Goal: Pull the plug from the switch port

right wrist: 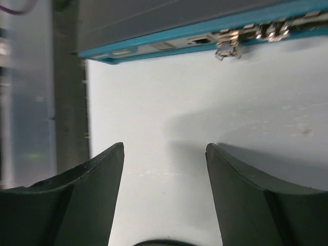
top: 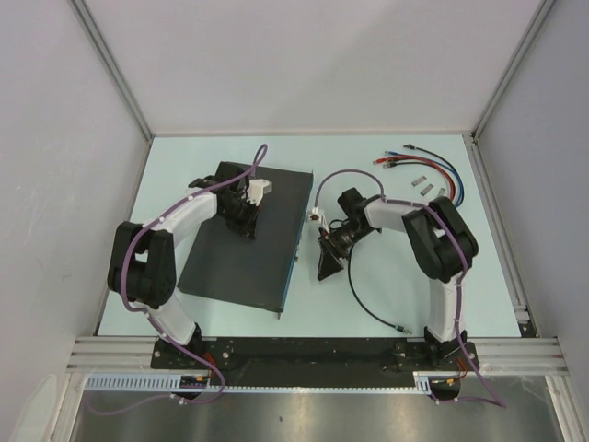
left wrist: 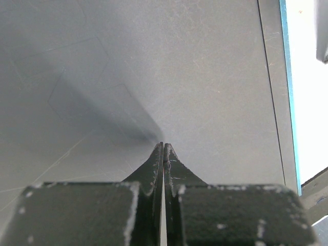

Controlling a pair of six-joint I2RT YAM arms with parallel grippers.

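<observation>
The left hand (left wrist: pixel 163 147), clenched on nothing, holds the switch (top: pixel 244 249) down. The right hand (right wrist: pixel 165 149) is spread wide. Next it must grab the plug (top: pixel 317 215) and pull.

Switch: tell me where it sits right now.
In the top view the switch lies left of centre on the table, under the left gripper, whose shut tips rest on its top. The right gripper faces its blue port edge.
</observation>
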